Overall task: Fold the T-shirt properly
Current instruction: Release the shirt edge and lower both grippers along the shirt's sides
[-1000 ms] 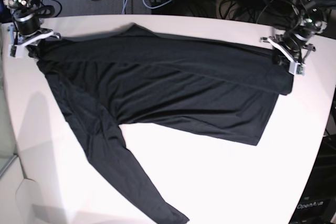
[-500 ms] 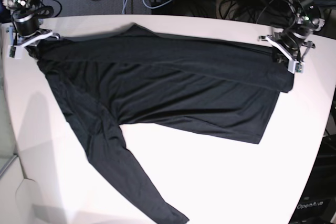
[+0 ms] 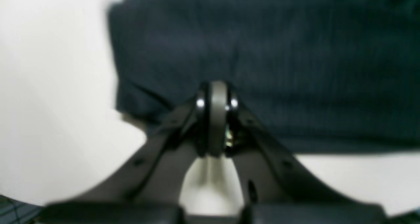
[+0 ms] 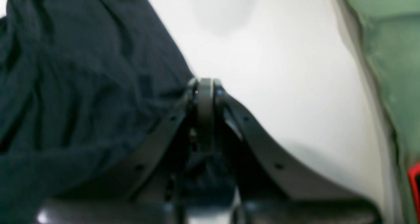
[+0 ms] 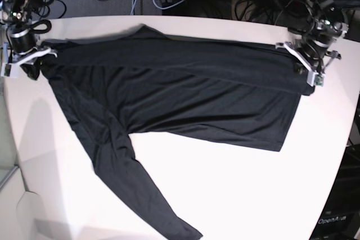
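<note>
At table edge point(image 5: 236, 195), T-shirt point(image 5: 185, 91) sleeve cut off

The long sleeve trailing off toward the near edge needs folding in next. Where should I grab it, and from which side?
Judging from the base view, take the sleeve of the T-shirt near its cuff, the free end lying flat on the table. Come from above on the body side, where bare table borders it. The left pincer looks nearer than the right pincer. A pinch across its narrow width should lift it cleanly.

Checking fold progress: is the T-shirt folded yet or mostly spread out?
Mostly spread. The T-shirt lies flat across the table, only its far edge doubled over, one sleeve trailing toward the near edge.
</note>
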You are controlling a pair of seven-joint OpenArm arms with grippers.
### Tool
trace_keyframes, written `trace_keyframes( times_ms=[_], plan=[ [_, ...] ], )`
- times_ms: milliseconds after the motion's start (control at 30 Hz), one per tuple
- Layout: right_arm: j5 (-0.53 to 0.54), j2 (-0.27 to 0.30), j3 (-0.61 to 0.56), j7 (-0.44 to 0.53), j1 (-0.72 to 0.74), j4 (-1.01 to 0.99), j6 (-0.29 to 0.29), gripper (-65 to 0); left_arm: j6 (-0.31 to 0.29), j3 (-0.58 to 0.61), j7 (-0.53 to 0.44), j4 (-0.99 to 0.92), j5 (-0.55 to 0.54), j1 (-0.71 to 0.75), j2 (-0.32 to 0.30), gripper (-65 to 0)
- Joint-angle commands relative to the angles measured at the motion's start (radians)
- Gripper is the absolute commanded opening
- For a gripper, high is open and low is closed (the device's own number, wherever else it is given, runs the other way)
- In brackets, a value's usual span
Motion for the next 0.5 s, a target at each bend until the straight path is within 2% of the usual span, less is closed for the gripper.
trace_keyframes(
  times_ms=[0,167,200,267,367,467],
  plan=[
    [0.005,0.016,0.008,0.024,0.0,0.013,-0.003,-64.0,0.002,-0.001,-0.016,0.014,-0.011,-0.017,-0.008,-63.4],
    [0.005,0.016,0.0,0.021,0.035,0.012,-0.003,-63.8,0.002,-0.003,-0.025,0.017,-0.011,-0.056,-0.02,-63.4],
    [0.003,0.016,0.0,0.019,0.044,0.012,-0.003,-62.4,0.002,-0.004,-0.025,0.017,-0.011,-0.068,-0.02,-63.3],
    [0.003,0.018,0.0,0.001,0.076,0.012,-0.003,-55.4,0.002,-0.004,-0.022,0.017,-0.011,-0.097,-0.045,-62.3],
    [0.003,0.024,0.0,-0.054,0.138,0.012,-0.003,-43.5,0.002,-0.006,-0.016,0.017,-0.011,-0.146,-0.052,-53.0],
    [0.003,0.041,-0.023,-0.111,0.201,0.012,-0.003,-37.6,0.002,-0.006,-0.023,0.015,-0.011,-0.191,-0.052,-42.9]
  ],
)
